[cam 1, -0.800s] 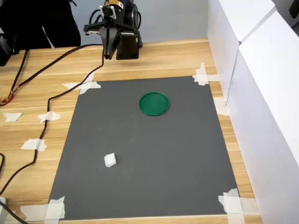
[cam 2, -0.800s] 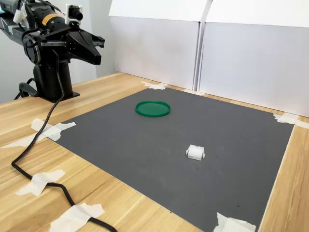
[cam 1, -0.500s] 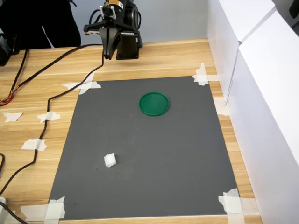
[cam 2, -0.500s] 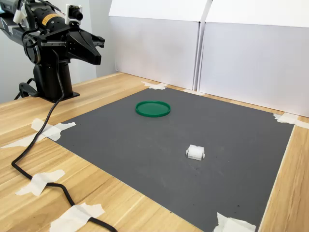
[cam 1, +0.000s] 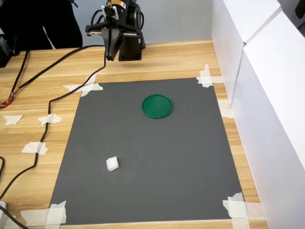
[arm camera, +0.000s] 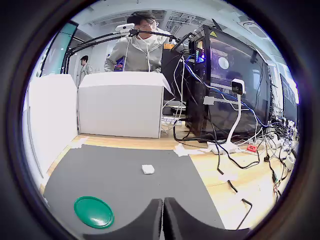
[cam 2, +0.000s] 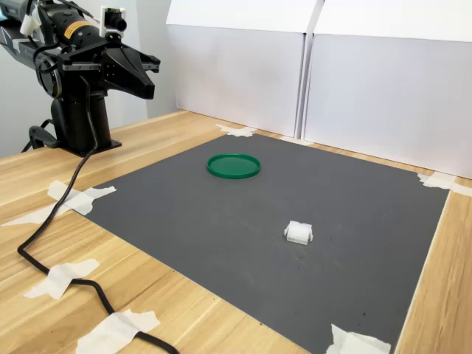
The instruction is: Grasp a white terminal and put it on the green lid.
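Nothing has moved since the earlier frames.
The pincer [cam 1: 110, 56] stays closed and empty above the desk's [cam 1: 167, 59] far edge; the white terminal [cam 1: 112, 163] lies on the mat's [cam 1: 181, 157] near left in the first exterior view, well apart from the green lid [cam 1: 157, 106].

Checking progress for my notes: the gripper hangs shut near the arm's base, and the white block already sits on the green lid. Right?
Not quite. The gripper does hang shut, but the white block lies on the dark mat, apart from the green lid, as the first exterior view shows.

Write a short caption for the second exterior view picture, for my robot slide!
Robot gripper waits shut above the wooden table, while white terminal and green lid sit apart on the dark mat.
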You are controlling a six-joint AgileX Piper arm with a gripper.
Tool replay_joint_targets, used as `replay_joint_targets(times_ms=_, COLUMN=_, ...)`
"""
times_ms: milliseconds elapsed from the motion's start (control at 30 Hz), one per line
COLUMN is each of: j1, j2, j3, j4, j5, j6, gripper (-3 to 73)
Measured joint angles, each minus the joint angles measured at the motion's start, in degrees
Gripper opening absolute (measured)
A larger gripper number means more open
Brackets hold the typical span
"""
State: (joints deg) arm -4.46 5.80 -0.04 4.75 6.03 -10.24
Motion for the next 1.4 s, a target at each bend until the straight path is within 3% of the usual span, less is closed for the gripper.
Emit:
replay_joint_targets(times_ms=1167, j1=0.00, j2=0.17, j3=0.00, j4=0.00, j5=0.00, j6=0.00, gripper=-1.6)
replay_joint_targets(times_ms=1400, j1=0.00, j2=7.54, j3=-4.50, j4=0.00, j5=2.55, j6=0.02, gripper=-1.6)
